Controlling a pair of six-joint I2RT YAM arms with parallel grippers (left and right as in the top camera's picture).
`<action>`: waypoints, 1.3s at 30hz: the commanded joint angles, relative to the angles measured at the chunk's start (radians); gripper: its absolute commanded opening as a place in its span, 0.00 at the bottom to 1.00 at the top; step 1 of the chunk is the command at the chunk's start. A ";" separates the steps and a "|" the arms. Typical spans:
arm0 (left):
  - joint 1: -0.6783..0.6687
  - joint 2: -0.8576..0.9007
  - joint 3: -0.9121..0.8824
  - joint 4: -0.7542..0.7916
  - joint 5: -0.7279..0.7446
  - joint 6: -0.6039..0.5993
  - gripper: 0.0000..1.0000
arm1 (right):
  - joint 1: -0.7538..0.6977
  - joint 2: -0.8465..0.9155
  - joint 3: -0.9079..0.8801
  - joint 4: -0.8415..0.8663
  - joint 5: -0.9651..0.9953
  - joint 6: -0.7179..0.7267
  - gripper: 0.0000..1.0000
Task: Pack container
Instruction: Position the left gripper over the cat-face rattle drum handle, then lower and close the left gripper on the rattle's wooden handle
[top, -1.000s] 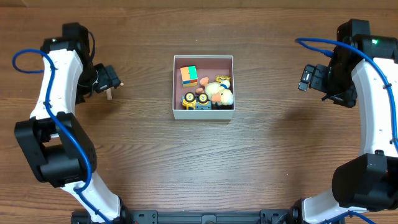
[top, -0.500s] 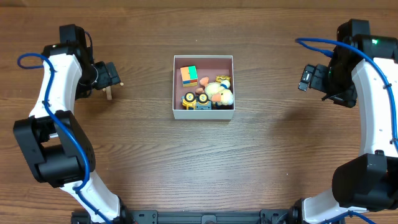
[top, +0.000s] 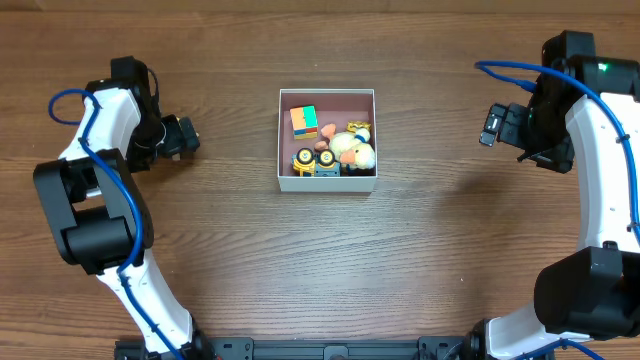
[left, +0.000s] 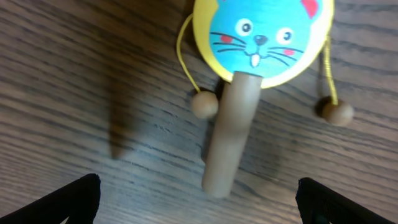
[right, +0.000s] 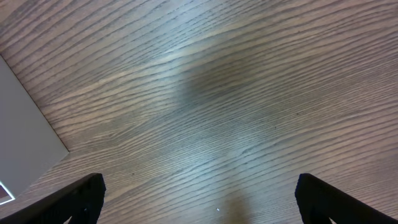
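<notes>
The container (top: 327, 182), a square white-walled box with a mauve-pink inside, sits mid-table and holds a colourful cube (top: 304, 122), a small wheeled toy (top: 315, 161) and a yellow-and-white plush (top: 353, 149). My left gripper (top: 180, 137) is open and hovers over a rattle drum toy (left: 261, 37) with a blue cat face, a wooden handle and two beads on yellow strings. The toy lies on the table between and ahead of the left fingers (left: 199, 199), untouched. In the overhead view the gripper hides it. My right gripper (top: 497, 125) is open and empty over bare wood (right: 199, 199).
A white corner of the container (right: 25, 143) shows at the left edge of the right wrist view. The table is dark wood (top: 320, 270). Both arm bases stand at the near edge, left and right.
My left arm has swung and its gripper has moved slightly right and toward the near edge, now covering the toy's handle that showed before. The right arm has not moved.
</notes>
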 joint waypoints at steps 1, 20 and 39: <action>0.008 0.012 -0.014 0.025 0.004 0.032 1.00 | -0.005 -0.012 0.007 0.003 0.002 0.003 1.00; 0.010 0.014 -0.017 0.054 0.004 0.066 1.00 | -0.005 -0.012 0.007 0.006 0.002 0.003 1.00; 0.010 0.014 -0.032 0.074 0.004 0.071 1.00 | -0.005 -0.012 0.007 0.006 0.002 0.003 1.00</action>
